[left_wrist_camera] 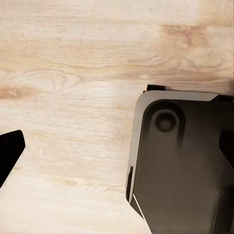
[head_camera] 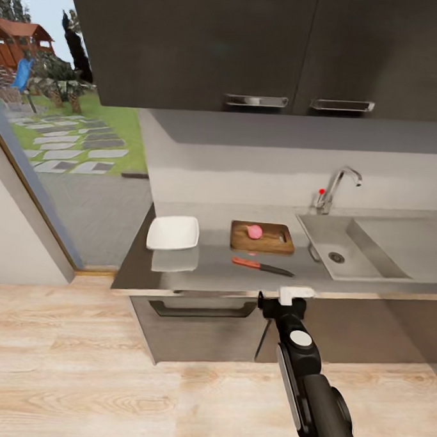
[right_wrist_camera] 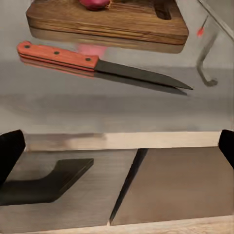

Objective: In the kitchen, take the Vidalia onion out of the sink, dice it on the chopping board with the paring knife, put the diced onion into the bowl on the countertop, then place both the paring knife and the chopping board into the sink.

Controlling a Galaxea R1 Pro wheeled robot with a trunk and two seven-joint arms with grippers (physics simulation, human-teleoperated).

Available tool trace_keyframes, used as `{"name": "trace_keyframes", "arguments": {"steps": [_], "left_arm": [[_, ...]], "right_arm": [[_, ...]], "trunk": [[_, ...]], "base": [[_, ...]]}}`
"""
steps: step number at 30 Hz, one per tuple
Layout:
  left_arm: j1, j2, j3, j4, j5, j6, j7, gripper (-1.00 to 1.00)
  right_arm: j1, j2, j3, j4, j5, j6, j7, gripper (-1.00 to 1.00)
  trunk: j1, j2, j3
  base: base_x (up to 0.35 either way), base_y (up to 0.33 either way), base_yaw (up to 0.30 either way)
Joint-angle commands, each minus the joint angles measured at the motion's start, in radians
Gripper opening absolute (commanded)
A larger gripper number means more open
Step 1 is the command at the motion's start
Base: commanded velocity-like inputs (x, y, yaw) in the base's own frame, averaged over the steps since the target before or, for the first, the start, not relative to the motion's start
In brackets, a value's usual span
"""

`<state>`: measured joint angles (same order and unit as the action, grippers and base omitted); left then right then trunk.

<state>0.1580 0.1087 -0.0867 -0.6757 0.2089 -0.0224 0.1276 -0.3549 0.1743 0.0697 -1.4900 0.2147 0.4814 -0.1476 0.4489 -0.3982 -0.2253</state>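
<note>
The pink-red Vidalia onion (head_camera: 254, 231) (right_wrist_camera: 95, 4) lies on the dark-brown chopping board (head_camera: 262, 237) (right_wrist_camera: 112, 22) on the grey countertop (head_camera: 203, 269) (right_wrist_camera: 117, 112). In front of the board lies the paring knife (head_camera: 262, 266) (right_wrist_camera: 92, 66), orange-red handle to the left and blade pointing right. The white square bowl (head_camera: 173, 233) stands left of the board, and the sink (head_camera: 345, 251) with its tap (head_camera: 332, 189) lies to the right. My right gripper (head_camera: 281, 305) (right_wrist_camera: 117, 151) is open and empty, in front of the counter's edge, below the knife. My left gripper (left_wrist_camera: 117, 151) is open over the floor.
Dark wall cabinets (head_camera: 253, 47) hang over the counter. Below the counter's edge are grey cabinet fronts with a dark handle (head_camera: 204, 307) (right_wrist_camera: 44, 183). A glass wall (head_camera: 48, 171) stands at the left. Pale wooden floor (head_camera: 75, 377) lies before the counter. The robot's dark base (left_wrist_camera: 185, 161) is beside the left gripper.
</note>
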Motion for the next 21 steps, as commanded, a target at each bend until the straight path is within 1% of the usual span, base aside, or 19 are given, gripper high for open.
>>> {"name": "trace_keyframes", "arguments": {"steps": [1,8,14,17,21], "left_arm": [[0.0,0.002,-0.008,-0.001,0.01,-0.002,0.009,1.0],[0.0,0.002,-0.008,0.0,0.01,-0.003,0.009,1.0],[0.0,0.001,-0.009,0.003,0.01,-0.003,0.009,1.0],[0.0,0.001,-0.009,0.004,0.01,-0.004,0.009,1.0],[0.0,0.0,-0.009,0.005,0.01,-0.004,0.009,1.0]], "right_arm": [[-0.001,0.0,0.003,-0.005,0.006,0.008,-0.003,1.0],[-0.001,0.0,0.004,-0.02,0.007,0.012,-0.003,1.0],[-0.001,0.0,0.002,-0.052,0.008,0.016,-0.003,1.0],[-0.001,0.0,0.0,-0.057,0.008,0.017,-0.003,1.0],[-0.001,0.0,-0.004,-0.06,0.008,0.02,-0.005,1.0]], "trunk": [[0.001,-0.002,-0.002],[0.001,-0.002,-0.002],[0.001,-0.002,-0.002],[0.001,-0.002,-0.002],[0.001,-0.002,-0.002]], "base": [[0.257,0.225,0.0],[0.257,0.225,0.0],[0.25,0.219,0.0],[0.128,0.114,0.0],[0.025,0.022,0.0]]}}
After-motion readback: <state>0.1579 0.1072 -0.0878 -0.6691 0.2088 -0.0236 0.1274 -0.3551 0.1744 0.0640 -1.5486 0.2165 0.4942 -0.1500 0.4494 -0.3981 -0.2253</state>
